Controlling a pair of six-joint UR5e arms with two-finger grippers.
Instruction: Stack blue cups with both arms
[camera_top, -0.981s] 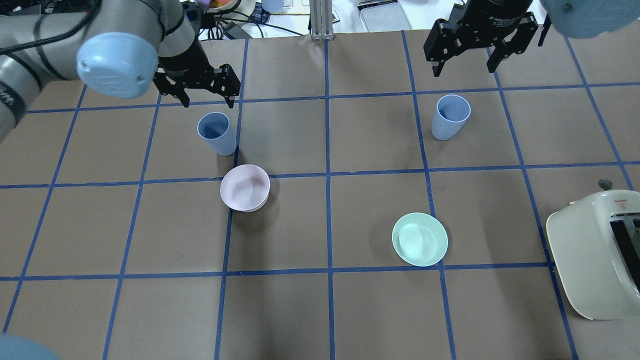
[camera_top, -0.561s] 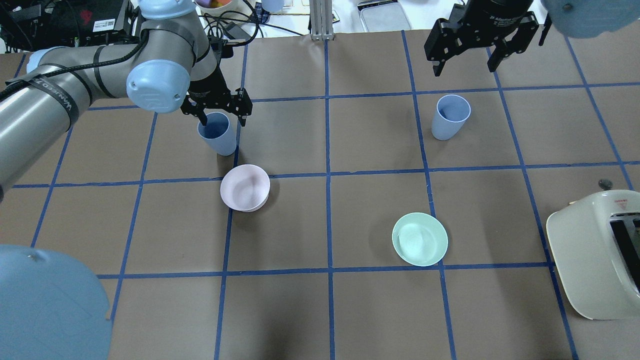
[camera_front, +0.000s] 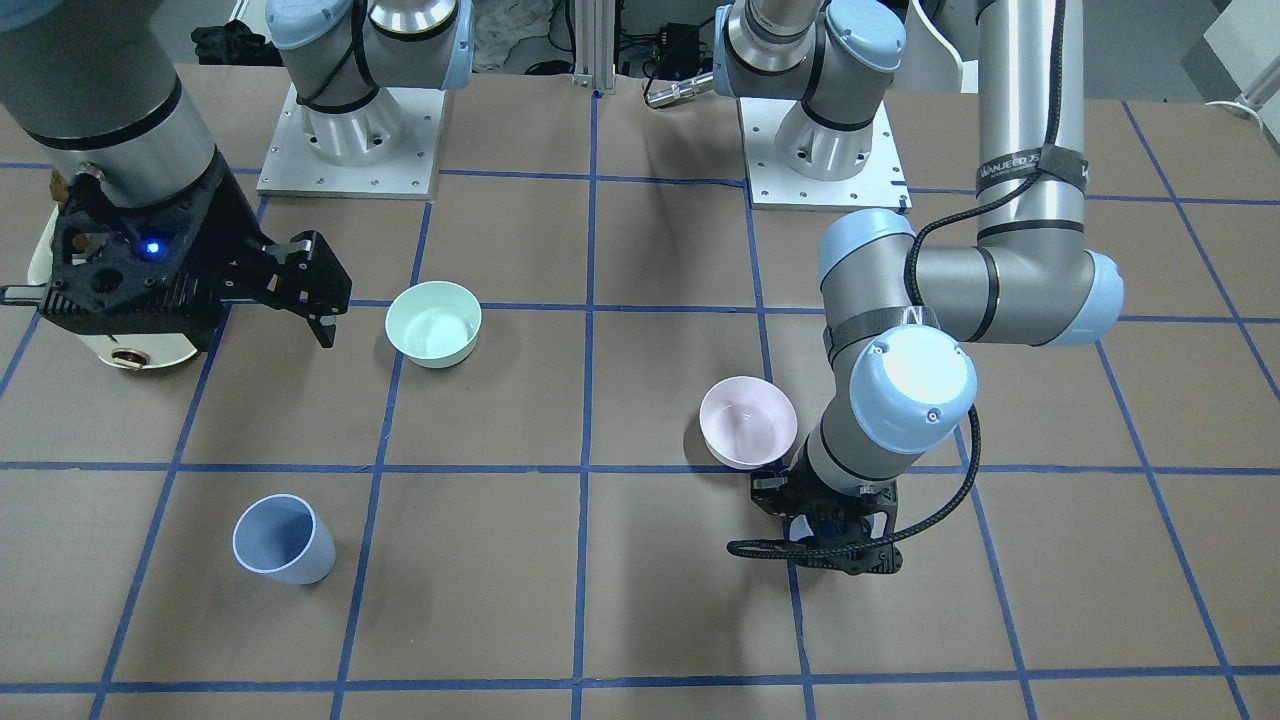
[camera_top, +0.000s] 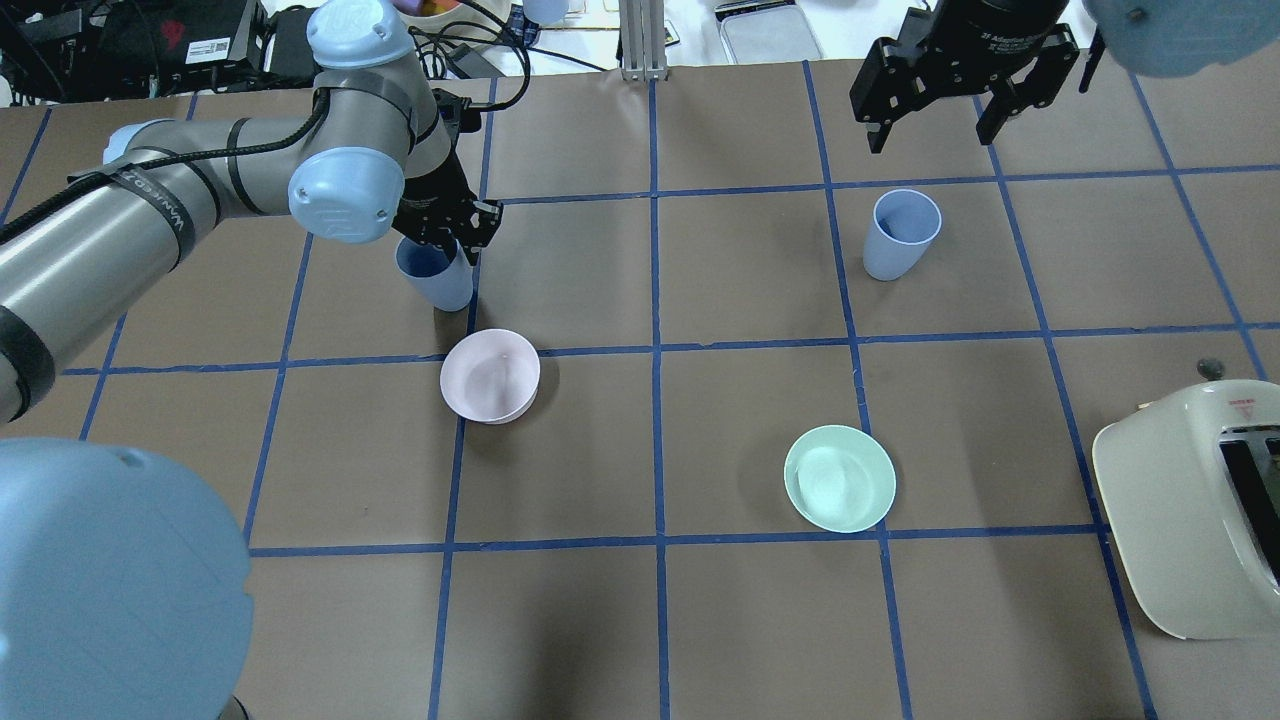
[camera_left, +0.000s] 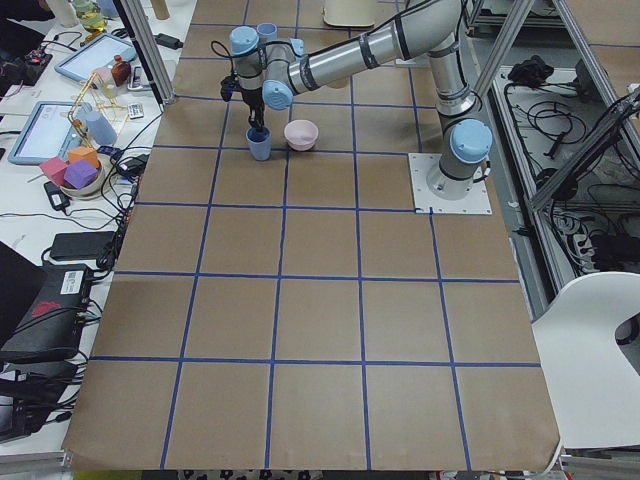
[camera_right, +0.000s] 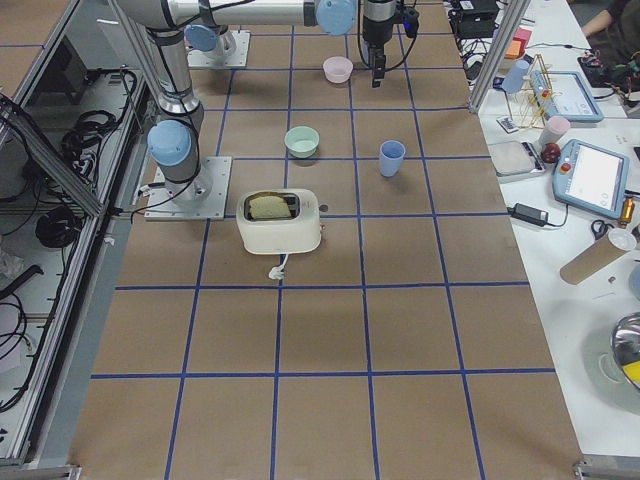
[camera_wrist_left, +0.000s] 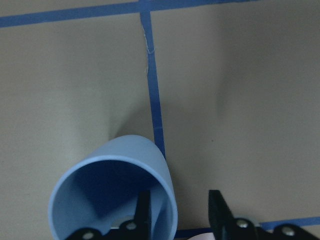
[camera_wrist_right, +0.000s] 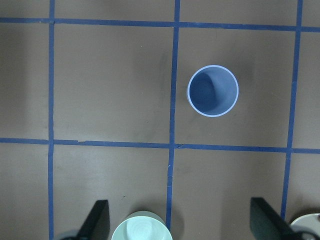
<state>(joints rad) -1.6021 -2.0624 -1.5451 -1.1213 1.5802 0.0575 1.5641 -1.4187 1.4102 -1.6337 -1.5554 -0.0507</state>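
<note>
A: Left gripper (camera_wrist_left: 178, 201) jaws partly open, straddling the wall of cup 1 (camera_wrist_left: 102, 200), which stands just beside the pink bowl (camera_top: 490, 375). Next?
B: Suggest closing gently on the wall and lifting straight. Cup 2 (camera_top: 903, 232) stands well apart from the bowl; right gripper (camera_top: 930, 140) jaws spread, empty.

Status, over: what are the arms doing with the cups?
Left gripper closing, straddling wall of one blue cup. Right gripper open, raised, clear of other cup. Cups unstacked. Pink bowl near, not blocking.

Dusty-blue tapered plastic cup (camera_top: 903, 235), matching dusty-blue twin cup (camera_top: 445, 288), pale pink round bowl (camera_top: 489, 375), mint-green round bowl (camera_top: 839, 478), brown table (camera_top: 600, 620) crossed by blue gridlines.
</note>
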